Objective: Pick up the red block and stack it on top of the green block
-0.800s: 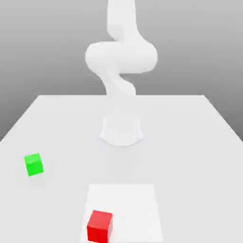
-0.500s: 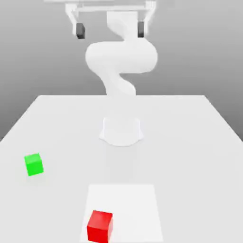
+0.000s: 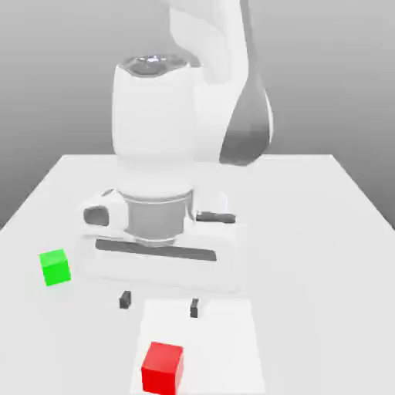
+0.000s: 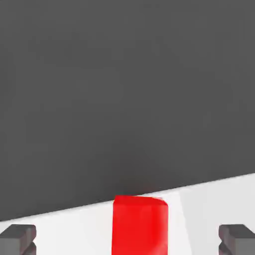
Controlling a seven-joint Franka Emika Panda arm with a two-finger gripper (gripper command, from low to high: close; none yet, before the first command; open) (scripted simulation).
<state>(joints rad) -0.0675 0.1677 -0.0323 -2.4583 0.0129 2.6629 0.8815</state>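
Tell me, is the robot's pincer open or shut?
Open. The pincer has its two dark fingertips far apart, empty, above the red block.

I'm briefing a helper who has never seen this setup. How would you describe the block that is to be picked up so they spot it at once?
Start at the white table under the white arm. Near its front edge lies a paler square patch, below the open gripper. The red block sits on that patch, a small plain cube; the only other cube, the green block, is off the patch toward the exterior view's left.
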